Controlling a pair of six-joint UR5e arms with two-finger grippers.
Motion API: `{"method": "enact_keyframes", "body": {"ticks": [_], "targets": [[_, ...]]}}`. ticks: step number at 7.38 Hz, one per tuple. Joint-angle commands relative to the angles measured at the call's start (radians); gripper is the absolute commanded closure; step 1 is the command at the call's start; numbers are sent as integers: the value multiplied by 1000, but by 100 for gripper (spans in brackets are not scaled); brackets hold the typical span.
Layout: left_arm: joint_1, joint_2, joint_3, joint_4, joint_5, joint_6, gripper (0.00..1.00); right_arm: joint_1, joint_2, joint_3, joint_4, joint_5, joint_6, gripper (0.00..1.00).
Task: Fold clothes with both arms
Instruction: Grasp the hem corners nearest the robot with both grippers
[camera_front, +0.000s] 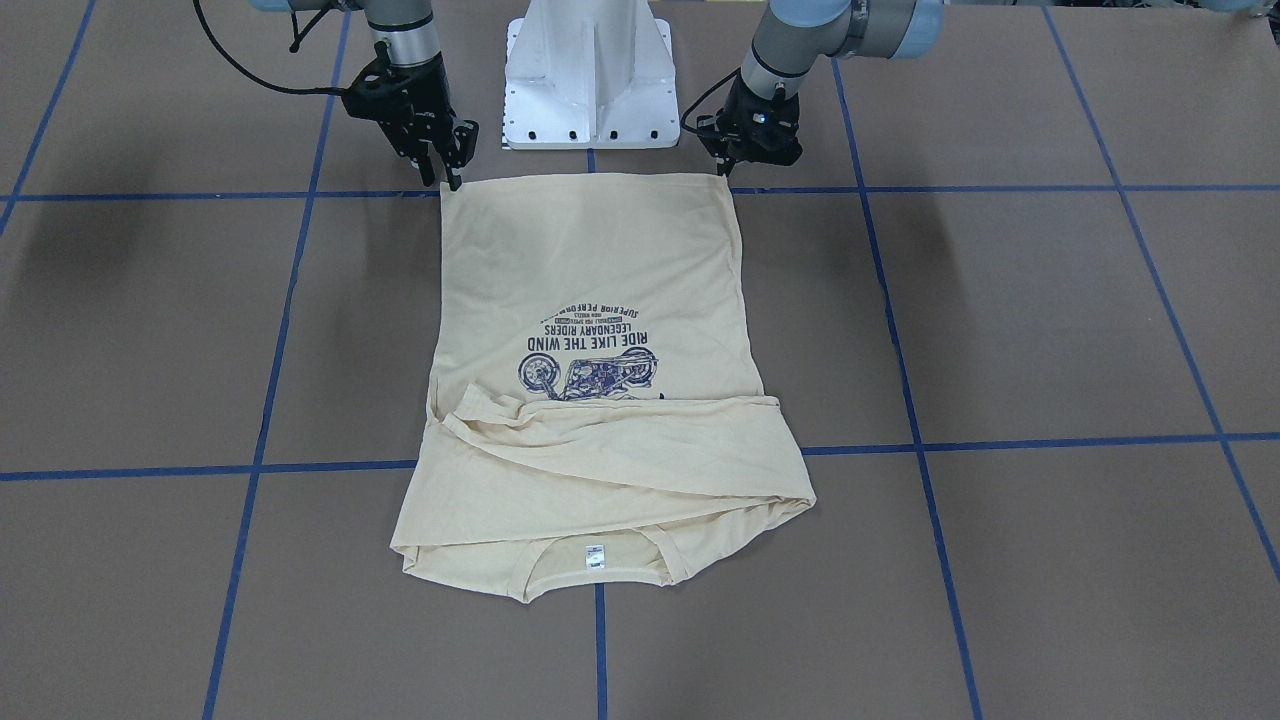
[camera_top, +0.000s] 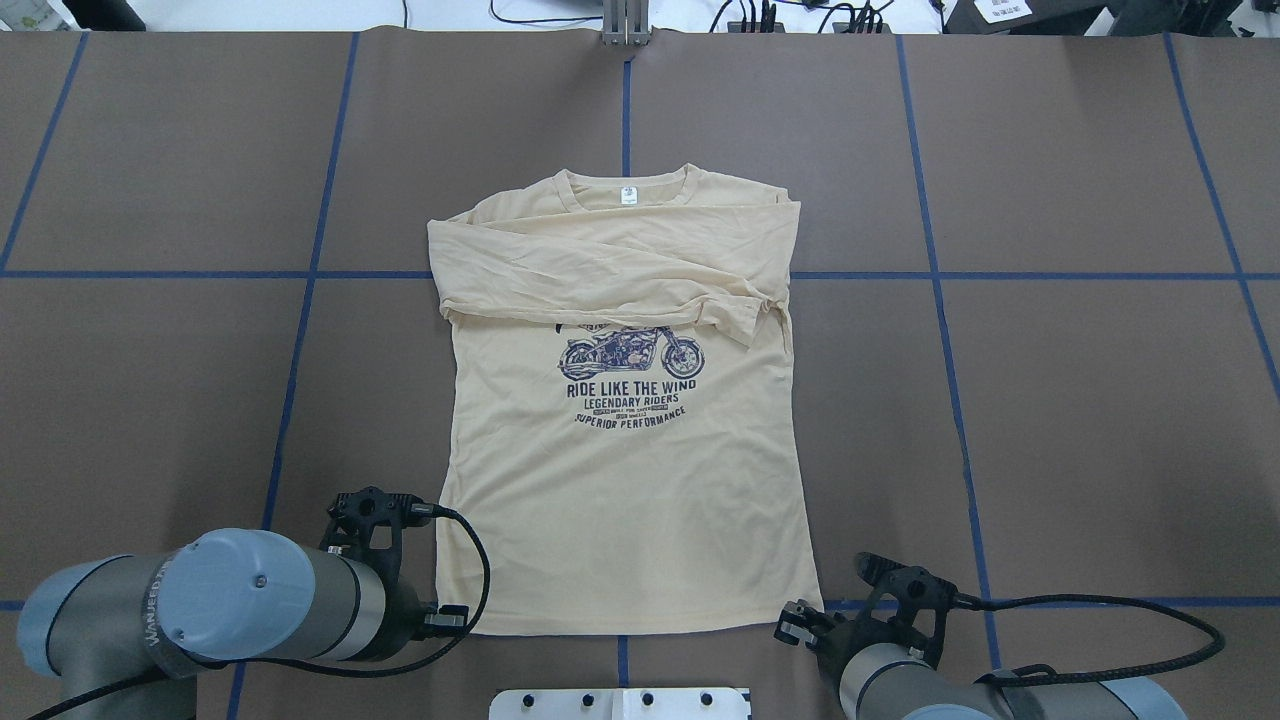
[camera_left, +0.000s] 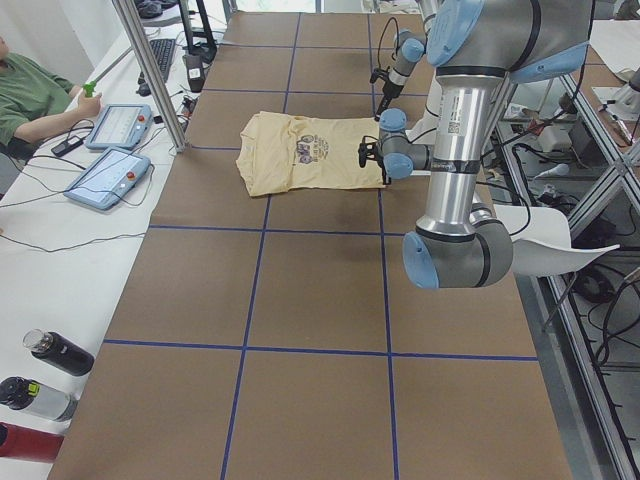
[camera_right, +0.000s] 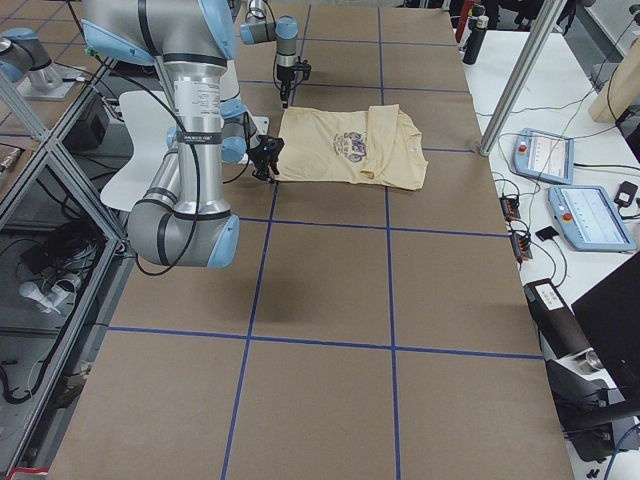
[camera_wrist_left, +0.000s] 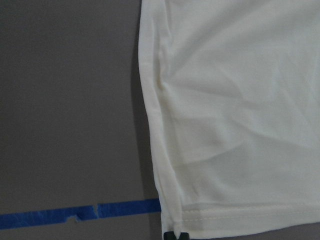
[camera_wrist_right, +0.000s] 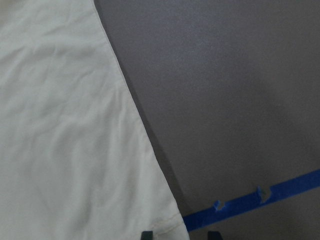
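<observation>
- While spread flat, print up: T-shirt (camera_top: 620, 480) at centre of table (camera_top: 1050, 400), sleeves (camera_top: 610, 270) crossed over chest, hem toward robot for grabbing.
- Left gripper (camera_front: 728, 168) pinched shut on one hem corner, probably for lifting.
- Right gripper (camera_front: 443, 178) jaws apart, straddling other corner, gripping nothing yet.

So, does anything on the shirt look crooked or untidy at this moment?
Yes, slightly. The sleeves folded across the chest of the T-shirt lie slanted, not square, and they hide the top of the motorcycle print. One cuff is bunched near the side edge. The lower body lies fairly flat.
</observation>
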Motion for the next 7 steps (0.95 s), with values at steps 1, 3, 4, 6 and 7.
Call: {"method": "enact_keyframes", "body": {"ticks": [1, 3, 4, 6, 7], "targets": [[0, 3, -10, 2, 1, 1, 100, -3, 4, -9, 0, -5, 2, 62], [0, 3, -10, 2, 1, 0, 100, 7, 6, -4, 0, -7, 2, 85], [0, 3, -10, 2, 1, 0, 100, 19, 4, 1, 0, -7, 0, 86], [0, 3, -10, 2, 1, 0, 100, 27, 4, 2, 0, -7, 0, 79], [0, 3, -10, 2, 1, 0, 100, 28, 4, 2, 0, -8, 0, 72]]}}
